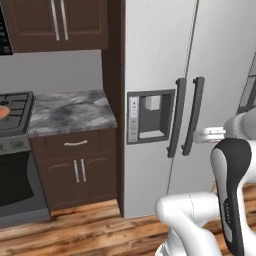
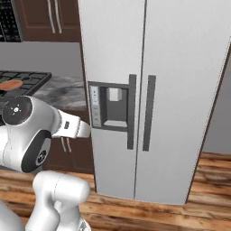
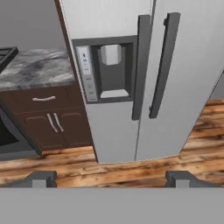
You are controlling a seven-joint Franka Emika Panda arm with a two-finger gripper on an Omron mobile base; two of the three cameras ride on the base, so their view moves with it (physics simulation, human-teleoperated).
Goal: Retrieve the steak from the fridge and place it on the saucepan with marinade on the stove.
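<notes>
The silver-grey fridge [image 1: 160, 50] [image 2: 180, 54] [image 3: 192, 57] stands with both doors closed, so the steak is hidden. Its two dark bar handles [image 3: 141, 65] run side by side down the middle seam. In the hand view my gripper [image 3: 113, 179] is open, well back from the fridge and facing the doors, with nothing between its fingertips [image 3: 41, 178]. The stove [image 1: 12, 107] [image 2: 27, 79] lies far left. On it sits the saucepan [image 2: 10, 84] [image 1: 2, 111], cut off by the frame edge, with its orange-brown marinade showing.
A grey marble counter [image 1: 70, 111] [image 3: 35, 68] over dark wood cabinets [image 1: 75, 167] separates stove and fridge. A water dispenser [image 1: 150, 115] [image 3: 109, 70] is recessed in the left fridge door. Wood floor [image 3: 131, 168] spreads in front of the fridge. Upper cabinets [image 1: 60, 22] hang above the counter.
</notes>
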